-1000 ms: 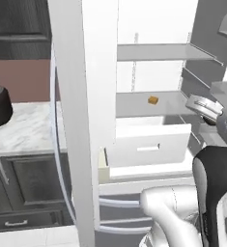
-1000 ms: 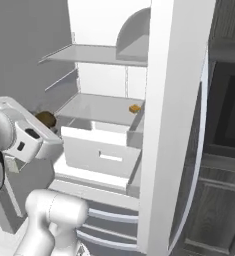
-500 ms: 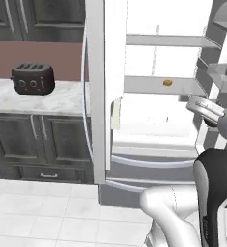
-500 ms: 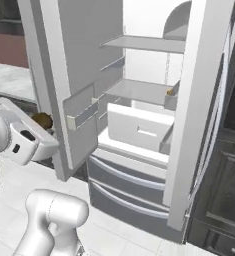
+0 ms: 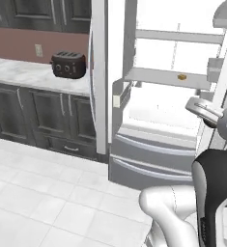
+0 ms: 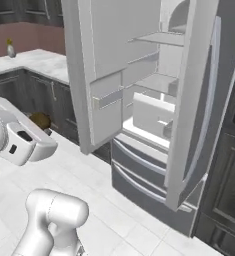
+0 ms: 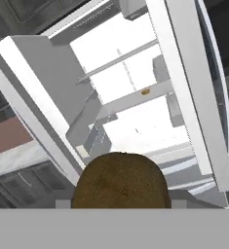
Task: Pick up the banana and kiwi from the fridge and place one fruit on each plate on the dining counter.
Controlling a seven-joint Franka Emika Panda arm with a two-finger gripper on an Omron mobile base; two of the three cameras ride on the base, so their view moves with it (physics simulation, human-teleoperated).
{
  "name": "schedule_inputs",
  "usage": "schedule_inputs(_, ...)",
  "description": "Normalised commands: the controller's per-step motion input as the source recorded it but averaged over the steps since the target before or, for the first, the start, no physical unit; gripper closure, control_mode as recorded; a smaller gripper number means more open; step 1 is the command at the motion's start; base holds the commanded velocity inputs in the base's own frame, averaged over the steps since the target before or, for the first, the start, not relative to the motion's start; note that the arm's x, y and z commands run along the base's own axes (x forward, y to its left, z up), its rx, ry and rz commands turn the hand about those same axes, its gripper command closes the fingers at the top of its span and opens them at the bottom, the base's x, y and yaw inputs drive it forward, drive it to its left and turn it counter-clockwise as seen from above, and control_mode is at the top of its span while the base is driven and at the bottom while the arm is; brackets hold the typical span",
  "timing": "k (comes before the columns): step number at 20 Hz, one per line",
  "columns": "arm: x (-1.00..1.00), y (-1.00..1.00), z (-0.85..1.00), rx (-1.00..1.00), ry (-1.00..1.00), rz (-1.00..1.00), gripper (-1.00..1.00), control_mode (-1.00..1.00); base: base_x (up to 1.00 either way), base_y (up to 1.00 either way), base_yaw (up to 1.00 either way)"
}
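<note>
The fridge (image 5: 168, 96) is standing with both upper doors swung open, its pale shelves and white interior showing; in the right base view the fridge (image 6: 159, 100) is seen at an angle, with the long curved silver handle running down the right-hand door and the two lower drawer fronts closed beneath the open compartment.

To the left of the fridge, a wall counter (image 5: 23, 72) with a pale veined top is sitting over dark cabinets, and a dark toaster (image 5: 68, 64) is standing on it against the reddish wall.

The white arm is rising in front of the fridge, well apart from it. The gripper (image 6: 36, 131) is hanging out to the arm's left side in the right base view.

The gripper is gripping the kiwi (image 7: 120, 181): in the hand view the dull brown fruit is sitting right at the fingers, and in the right base view the kiwi (image 6: 40, 120) is peeking out just behind the white hand.

A small orange-tan cube (image 5: 181, 76) is resting on the middle fridge shelf, and is also showing as a small tan spot (image 7: 145, 91) in the hand view.
</note>
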Motion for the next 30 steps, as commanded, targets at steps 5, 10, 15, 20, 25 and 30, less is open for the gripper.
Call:
schedule_inputs(5, 0.00, 0.00, 0.00, 0.00, 0.00, 0.00, 1.00, 1.00, -0.37, -0.72, 0.48)
schedule_inputs(10, 0.00, 0.00, 0.00, 0.00, 0.00, 0.00, 1.00, 1.00, -0.75, -0.42, 0.53)
schedule_inputs(15, 0.00, 0.00, 0.00, 0.00, 0.00, 0.00, 1.00, 1.00, -0.76, -0.58, 0.49)
schedule_inputs(20, 0.00, 0.00, 0.00, 0.00, 0.00, 0.00, 1.00, 1.00, -0.87, -0.41, 0.47)
schedule_inputs(25, 0.00, 0.00, 0.00, 0.00, 0.00, 0.00, 1.00, 1.00, -0.95, -0.11, 0.43)
schedule_inputs(30, 0.00, 0.00, 0.00, 0.00, 0.00, 0.00, 1.00, 1.00, -1.00, 0.00, 0.40)
